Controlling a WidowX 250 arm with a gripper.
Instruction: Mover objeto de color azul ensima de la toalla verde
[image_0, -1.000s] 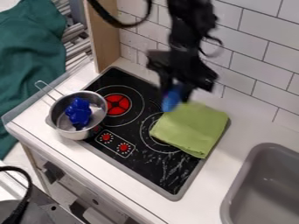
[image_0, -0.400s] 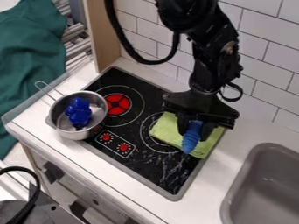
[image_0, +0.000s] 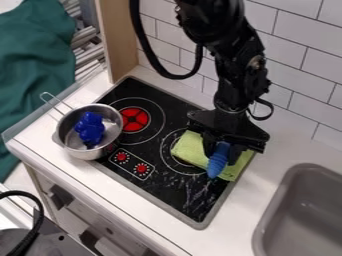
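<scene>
1 blue object (image_0: 218, 161), ridged, tapered

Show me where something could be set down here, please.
Bare counter lies between stove and sink; the stove's front corner, beyond the dials, is bare too. It's crowded at the green towel, with the gripper and its blue object, and at the pot with the blue toy.

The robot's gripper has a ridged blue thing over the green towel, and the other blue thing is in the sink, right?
Not quite: the other blue thing is in the metal pot, not in the sink, as the camera view shows. The gripper does have a ridged blue thing over the green towel.
</scene>
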